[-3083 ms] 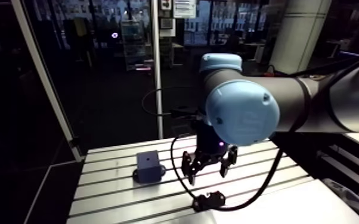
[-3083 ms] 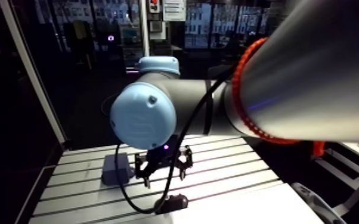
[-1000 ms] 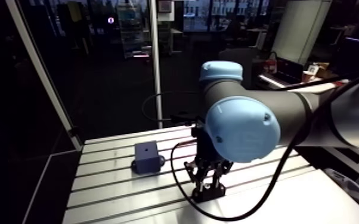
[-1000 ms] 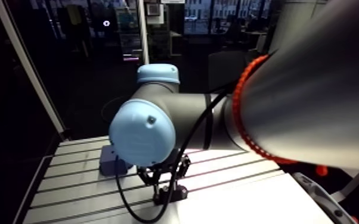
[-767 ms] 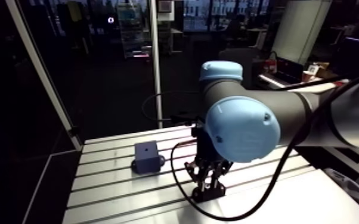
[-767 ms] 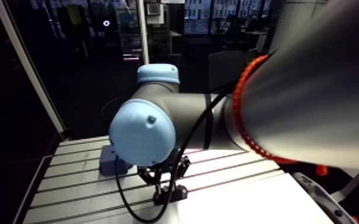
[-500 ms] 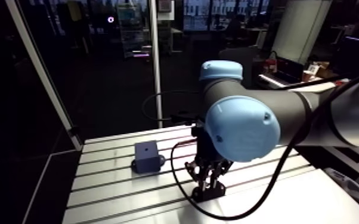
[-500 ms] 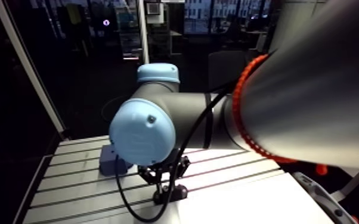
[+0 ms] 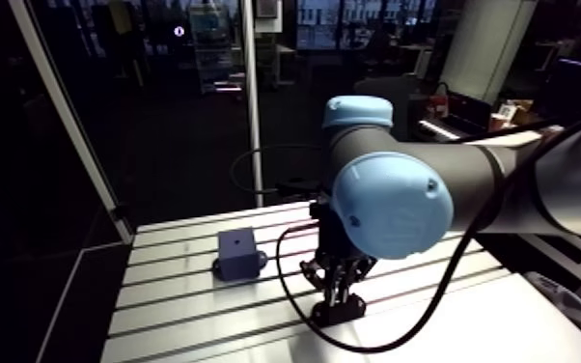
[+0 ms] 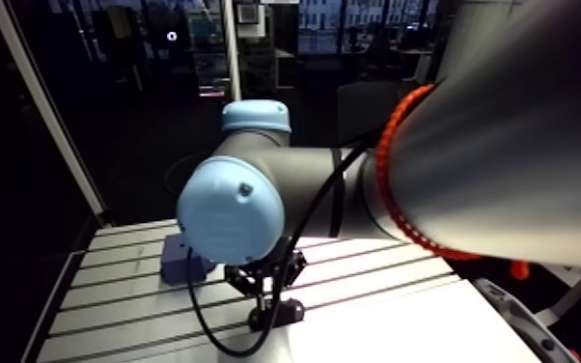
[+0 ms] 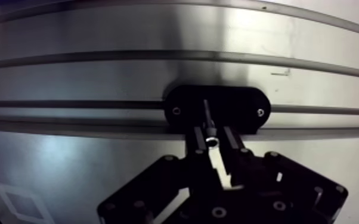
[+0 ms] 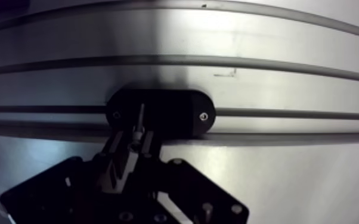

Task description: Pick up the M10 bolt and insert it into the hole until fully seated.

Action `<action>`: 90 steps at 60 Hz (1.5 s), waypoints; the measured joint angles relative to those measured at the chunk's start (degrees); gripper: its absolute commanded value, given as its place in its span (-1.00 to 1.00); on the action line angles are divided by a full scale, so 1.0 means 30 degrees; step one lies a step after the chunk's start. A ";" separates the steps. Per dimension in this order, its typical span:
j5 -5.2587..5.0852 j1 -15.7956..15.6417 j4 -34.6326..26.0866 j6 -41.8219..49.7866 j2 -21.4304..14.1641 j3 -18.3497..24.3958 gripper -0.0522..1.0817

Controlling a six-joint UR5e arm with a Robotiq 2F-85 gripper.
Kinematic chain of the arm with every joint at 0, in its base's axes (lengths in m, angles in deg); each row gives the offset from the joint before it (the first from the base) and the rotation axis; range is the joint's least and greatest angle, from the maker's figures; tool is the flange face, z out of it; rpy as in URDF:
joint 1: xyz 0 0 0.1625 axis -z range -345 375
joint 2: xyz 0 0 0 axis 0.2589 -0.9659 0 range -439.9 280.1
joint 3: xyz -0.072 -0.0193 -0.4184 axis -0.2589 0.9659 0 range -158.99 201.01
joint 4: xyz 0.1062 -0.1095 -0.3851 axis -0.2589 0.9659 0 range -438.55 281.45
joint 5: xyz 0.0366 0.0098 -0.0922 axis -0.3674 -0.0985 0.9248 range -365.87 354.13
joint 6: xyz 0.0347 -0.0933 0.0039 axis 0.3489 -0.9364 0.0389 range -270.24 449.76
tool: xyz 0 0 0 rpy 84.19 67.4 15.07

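In the wrist view my gripper (image 11: 212, 136) is shut on the M10 bolt (image 11: 208, 122). The bolt's head sits between the two fingertips. Its thin shank points down into a black oval holder (image 11: 241, 110), which lies over a table slot. The arm view shows the gripper (image 9: 338, 288) low over that holder (image 9: 341, 310) at the front of the slotted table (image 9: 179, 309). A blue-grey block (image 9: 238, 254) with a small hole in its top face stands to the left of the gripper, some way apart from it.
Long slots run across the aluminium table (image 11: 98, 71) on both sides of the holder. A white upright post (image 9: 253, 106) rises behind the table's far edge. A black cable (image 9: 290, 299) loops down beside the gripper.
Earlier the gripper hung open above the holder. It came down onto it, and its fingers have just drawn together on the bolt. The block has not moved.
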 measured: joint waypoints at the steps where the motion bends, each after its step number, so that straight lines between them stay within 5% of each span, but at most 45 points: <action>1: -0.0012 0.0001 -0.0003 -0.0001 -0.0006 0.0015 0.55; 26: -0.0180 -0.0151 -0.1000 0.0244 -0.0331 0.1389 0.72; 57: -0.0407 -0.0556 -0.5559 0.0986 -0.0466 0.6026 0.96; 90: -0.0535 -0.3153 -1.1453 0.1616 0.2316 1.2457 0.96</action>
